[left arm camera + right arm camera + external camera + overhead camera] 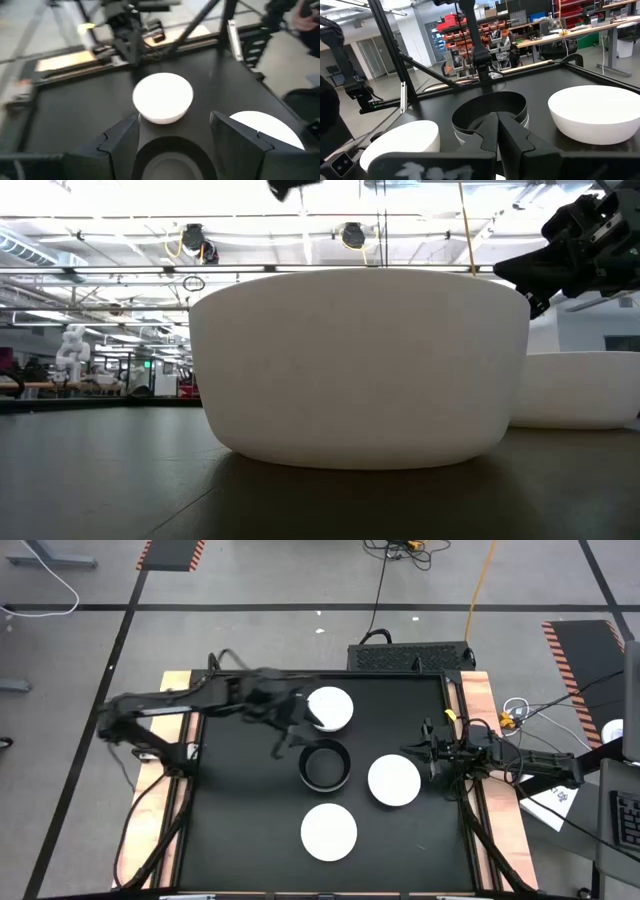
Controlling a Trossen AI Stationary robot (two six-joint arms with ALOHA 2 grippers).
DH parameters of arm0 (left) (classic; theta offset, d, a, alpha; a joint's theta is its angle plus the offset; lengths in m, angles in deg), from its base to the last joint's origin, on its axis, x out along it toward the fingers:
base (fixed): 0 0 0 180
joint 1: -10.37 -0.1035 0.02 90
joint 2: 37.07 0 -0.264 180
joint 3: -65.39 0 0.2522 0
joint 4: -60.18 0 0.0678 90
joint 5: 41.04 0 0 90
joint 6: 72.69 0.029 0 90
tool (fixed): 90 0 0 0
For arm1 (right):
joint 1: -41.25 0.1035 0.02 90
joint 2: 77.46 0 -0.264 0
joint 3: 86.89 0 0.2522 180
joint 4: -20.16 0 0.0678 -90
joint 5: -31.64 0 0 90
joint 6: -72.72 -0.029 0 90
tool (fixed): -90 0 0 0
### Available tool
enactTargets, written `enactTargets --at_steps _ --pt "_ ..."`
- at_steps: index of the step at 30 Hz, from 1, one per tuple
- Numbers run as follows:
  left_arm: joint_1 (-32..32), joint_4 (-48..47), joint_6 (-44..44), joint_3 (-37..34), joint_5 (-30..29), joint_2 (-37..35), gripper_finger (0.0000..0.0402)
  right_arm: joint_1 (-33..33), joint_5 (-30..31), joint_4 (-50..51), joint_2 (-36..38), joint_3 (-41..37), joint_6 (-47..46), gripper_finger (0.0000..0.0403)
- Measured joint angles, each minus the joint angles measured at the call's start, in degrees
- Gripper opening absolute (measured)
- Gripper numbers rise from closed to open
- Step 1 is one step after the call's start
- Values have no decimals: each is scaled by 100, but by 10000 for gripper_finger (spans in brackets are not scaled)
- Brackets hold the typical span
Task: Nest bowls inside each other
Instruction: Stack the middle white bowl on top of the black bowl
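Note:
A black bowl point(323, 764) stands mid-table; in the right wrist view, lighter rims show under the black bowl point(490, 107), as if it sits in other bowls. Three white bowls rest on their bases: one far point(328, 708), one right point(394, 780), one near point(329, 831). My left gripper point(172, 137) hangs open high above the table, to the far-left of the black bowl, touching nothing, and it also shows in the high view point(292, 735). My right gripper point(432, 755) is shut at the table's right edge, beside the right white bowl point(400, 142).
The table's raised black border point(470, 700) frames the black mat. In the low view the near white bowl point(360, 365) fills the picture, with the right one point(580, 390) behind it. Open mat lies at the near-left point(240, 830).

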Motion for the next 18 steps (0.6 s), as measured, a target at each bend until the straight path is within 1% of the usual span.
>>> enactTargets --at_steps 4,10,12,15,18 --pt "139 308 -350 -883 -947 -1059 244 1 -27 -8 -1 0 -35 0" --pt "348 707 -918 -2304 -1814 -2724 243 2 -70 -12 -2 0 -50 0" --pt "414 960 -1106 -2795 -1977 -3240 244 0 -71 -15 -2 0 -50 0" --pt "441 1280 -1274 -3432 -1974 -3885 243 0 -74 -27 -2 0 -50 0" --pt "435 1345 -1460 -3842 -1981 -4331 230 1 -80 -144 -2 0 -52 0"
